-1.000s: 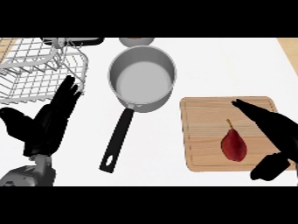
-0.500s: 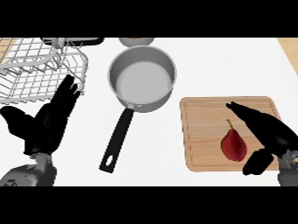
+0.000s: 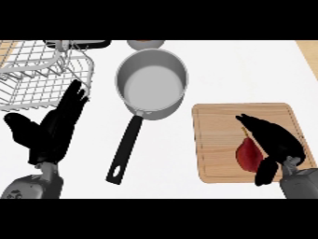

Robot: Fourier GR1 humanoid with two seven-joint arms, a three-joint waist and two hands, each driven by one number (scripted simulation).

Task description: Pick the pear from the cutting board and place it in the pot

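A dark red pear point(image 3: 246, 153) lies on the wooden cutting board point(image 3: 220, 126) at the right, stem pointing away from me. My right hand point(image 3: 275, 140) hovers over the pear's right side, fingers straight and pointing up-left, thumb down by the board's near edge; it hides part of the fruit. The steel pot point(image 3: 151, 83) with a long black handle point(image 3: 125, 149) stands empty at the centre. At the lower left my left hand point(image 3: 51, 130) rests open with fingers up.
A wire dish rack point(image 3: 34, 74) fills the upper left, right behind the left hand. A small round object point(image 3: 146, 44) shows at the top edge behind the pot. White counter lies between pot and board.
My right hand has slid left over the board, now covering the pear's right side. The left hand, pot and pear have stayed where they were.
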